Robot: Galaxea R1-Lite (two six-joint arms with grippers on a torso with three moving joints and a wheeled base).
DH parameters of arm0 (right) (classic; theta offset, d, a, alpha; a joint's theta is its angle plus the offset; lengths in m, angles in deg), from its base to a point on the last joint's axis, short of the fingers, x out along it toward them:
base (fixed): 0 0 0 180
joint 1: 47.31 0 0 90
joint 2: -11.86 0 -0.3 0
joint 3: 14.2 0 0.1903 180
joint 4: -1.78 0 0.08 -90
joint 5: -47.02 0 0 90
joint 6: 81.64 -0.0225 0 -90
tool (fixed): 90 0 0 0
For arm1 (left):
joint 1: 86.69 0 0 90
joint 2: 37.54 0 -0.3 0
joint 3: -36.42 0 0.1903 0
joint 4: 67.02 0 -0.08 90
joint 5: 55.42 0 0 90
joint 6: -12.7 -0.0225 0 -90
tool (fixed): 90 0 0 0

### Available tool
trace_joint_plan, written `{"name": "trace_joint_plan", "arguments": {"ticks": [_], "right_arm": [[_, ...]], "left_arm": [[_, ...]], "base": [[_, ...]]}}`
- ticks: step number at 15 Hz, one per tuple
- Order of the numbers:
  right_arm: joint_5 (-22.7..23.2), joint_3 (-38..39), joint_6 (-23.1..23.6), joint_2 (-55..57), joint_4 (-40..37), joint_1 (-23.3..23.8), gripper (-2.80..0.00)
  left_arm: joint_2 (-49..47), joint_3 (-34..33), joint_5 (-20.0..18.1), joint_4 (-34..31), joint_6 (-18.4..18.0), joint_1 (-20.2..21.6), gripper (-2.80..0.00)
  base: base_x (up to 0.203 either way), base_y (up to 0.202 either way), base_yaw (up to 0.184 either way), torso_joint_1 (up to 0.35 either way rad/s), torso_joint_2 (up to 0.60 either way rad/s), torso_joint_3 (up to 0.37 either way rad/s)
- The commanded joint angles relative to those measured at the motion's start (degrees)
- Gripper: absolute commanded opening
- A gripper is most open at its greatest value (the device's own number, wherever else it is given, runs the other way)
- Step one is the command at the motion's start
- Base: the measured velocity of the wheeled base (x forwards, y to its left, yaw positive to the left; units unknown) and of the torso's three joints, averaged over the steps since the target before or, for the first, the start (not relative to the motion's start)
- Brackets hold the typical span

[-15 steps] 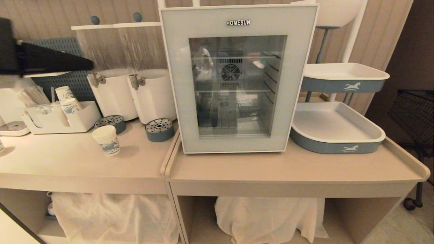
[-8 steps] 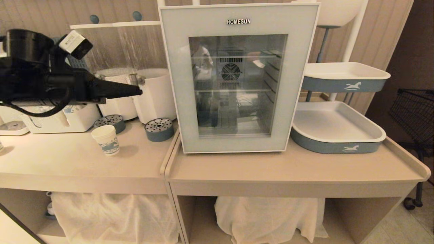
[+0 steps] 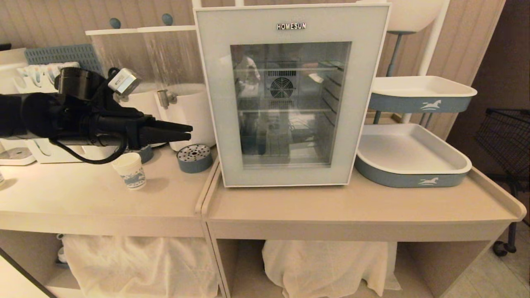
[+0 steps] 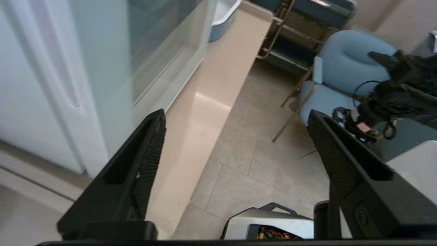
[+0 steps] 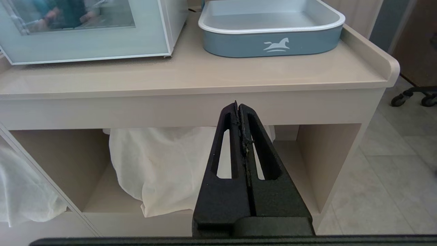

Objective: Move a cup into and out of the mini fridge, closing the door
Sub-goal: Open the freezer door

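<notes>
- Counters (image 3: 356, 207): two stand side by side, touching edge to edge.
- One mini fridge (image 3: 290, 95) sits on the right-hand counter, its door (image 3: 215, 99) shut.
- Two blue trays (image 3: 410, 157) are beside the fridge, one above the other.
- My left gripper (image 3: 186, 133) hangs level just left of the door, jaws spread wide, holding nothing.
- My right gripper (image 5: 239, 106) is pressed shut and empty, low before the counter front.
- One cup (image 3: 130, 170) stands upright on the left counter, below my left arm.
</notes>
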Motion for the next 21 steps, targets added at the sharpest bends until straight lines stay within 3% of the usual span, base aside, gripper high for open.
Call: {"name": "trace_joint_plan", "arguments": {"ticks": [1,2,4,8,12,15,21], "right_arm": [[-0.1,0.0,0.0,0.0,0.0,-0.1,-2.8],[0.0,0.0,0.0,0.0,0.0,0.0,-2.8],[0.0,0.0,0.0,0.0,0.0,0.0,-2.8],[-0.1,0.0,0.0,0.0,0.0,0.0,-2.8],[-0.1,0.0,0.0,0.0,0.0,0.0,-2.8],[-0.1,0.0,-0.1,0.0,0.0,-0.1,-2.8],[-0.1,0.0,0.0,0.1,0.0,0.0,-2.8]], "left_arm": [[-2.1,2.3,3.0,0.0,0.3,-0.5,0.0],[-3.1,4.5,4.8,-0.1,1.2,-0.5,0.0],[-5.0,9.0,4.6,0.1,6.1,-0.4,0.0],[-9.7,13.6,4.9,1.0,6.7,-3.5,0.0],[-14.0,12.7,5.7,9.1,6.6,-5.3,0.0],[-13.2,10.7,11.2,11.1,6.7,-5.9,0.0],[-10.1,9.4,11.3,13.0,9.4,-5.3,0.0]], "base": [[0.0,0.0,0.0,0.0,0.0,0.0],[0.0,0.0,0.0,0.0,0.0,0.0],[0.0,0.0,0.0,0.0,0.0,0.0],[0.0,0.0,0.0,0.0,0.0,0.0],[0.0,0.0,0.0,0.0,0.0,0.0],[0.0,0.0,0.0,0.0,0.0,0.0],[0.0,0.0,0.0,0.0,0.0,0.0]]}}
